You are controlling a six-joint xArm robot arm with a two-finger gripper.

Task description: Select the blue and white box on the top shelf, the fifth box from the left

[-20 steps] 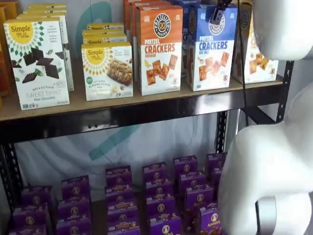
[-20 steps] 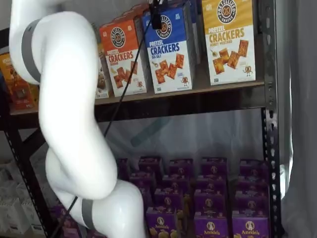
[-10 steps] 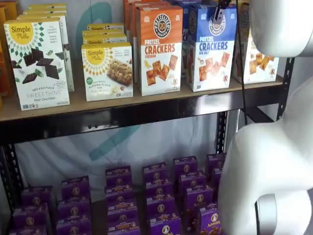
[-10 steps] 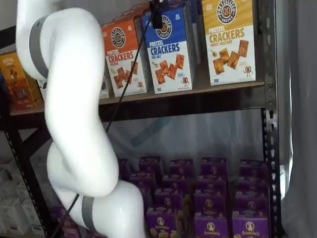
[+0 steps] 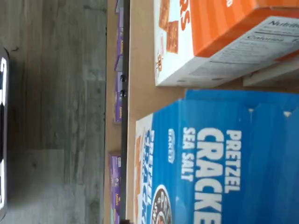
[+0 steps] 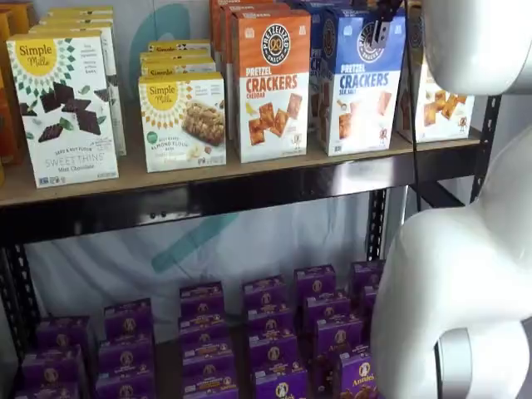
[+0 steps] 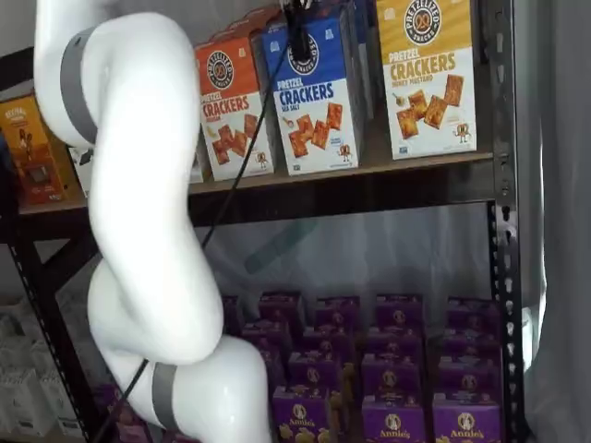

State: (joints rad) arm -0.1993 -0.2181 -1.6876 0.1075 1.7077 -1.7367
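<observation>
Risk assessment: the tall blue and white cardboard carton (image 6: 359, 83) stood at the front edge of the long light-tan top shelf board with its thick black metal front rail (image 6: 249, 195), with the same-sized orange "Cheddar" carton (image 6: 270, 83) just beside it at 9 o'clock and the yellow-topped cracker carton (image 7: 427, 74) near it on the other side. A sideways error during the approach would likely have nudged a neighbour or caught two cartons at once. A tall, narrow carton was judged prone to tipping forward off the rail if pushed high on its face.

Fingers: the black fingers (image 6: 383, 23) hung in front of the carton's upper part, at about 12 o'clock over its round dark logo. No clear gap showed between them, and nothing was visibly gripped; whether they were parted or closed could not be told.

Appearance of the carton: blue upper part, white lower part, lettering "PRETZEL CRACKERS SEA SALT", pictured square crackers. The wrist view showed its blue panel (image 5: 224, 163) at close range, upright on the shelf.
</observation>
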